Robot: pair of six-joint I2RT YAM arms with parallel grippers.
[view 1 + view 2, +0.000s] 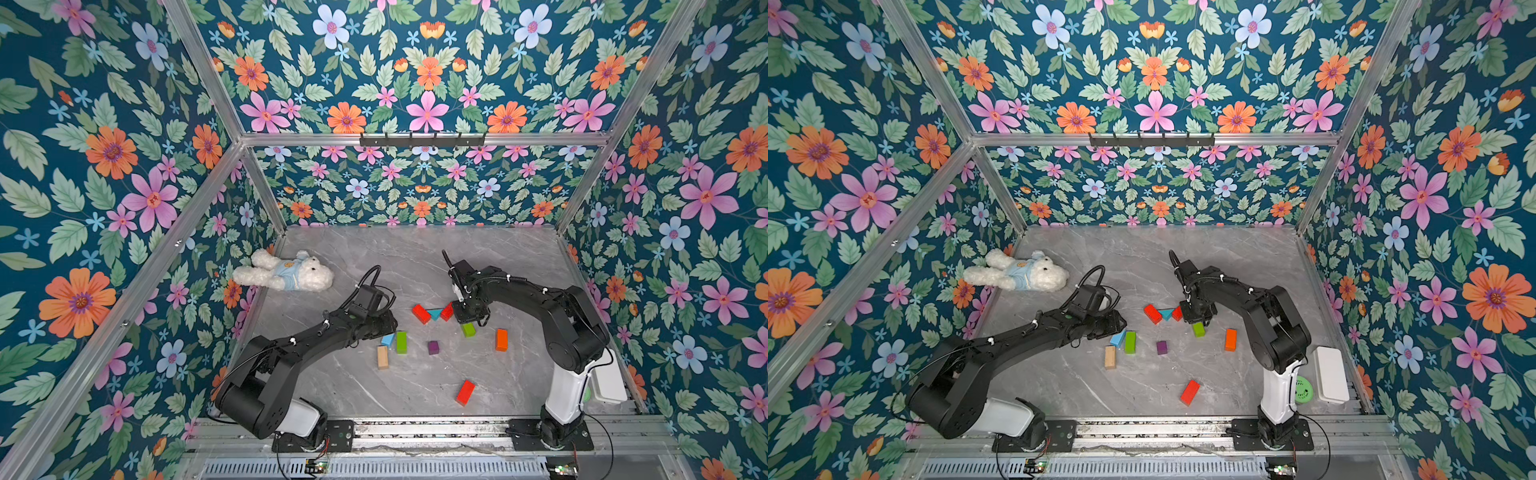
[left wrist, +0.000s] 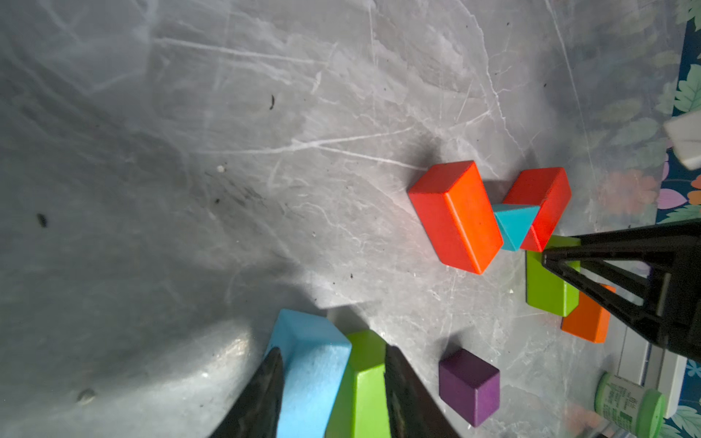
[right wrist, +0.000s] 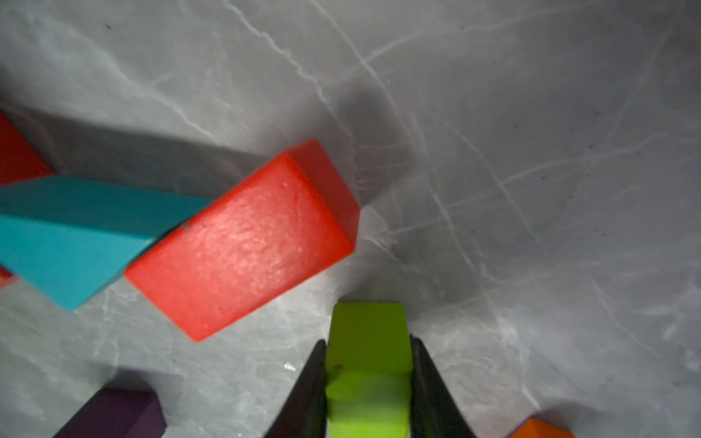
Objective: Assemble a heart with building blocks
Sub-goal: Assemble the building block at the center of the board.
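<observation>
Right pincer (image 3: pixel 368 340) pinches the green block (image 3: pixel 366 322), narrowly parted, just beside a red bar (image 3: pixel 242 242).

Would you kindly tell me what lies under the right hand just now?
A green block, pinched by the right hand, on the marble table. In both top views the hand covers its far end; its underside cannot be seen.

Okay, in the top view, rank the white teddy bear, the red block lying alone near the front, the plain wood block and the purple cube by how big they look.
1. white teddy bear
2. lone red block and plain wood block: close in size, red nearer the camera, so unranked
3. purple cube
</observation>
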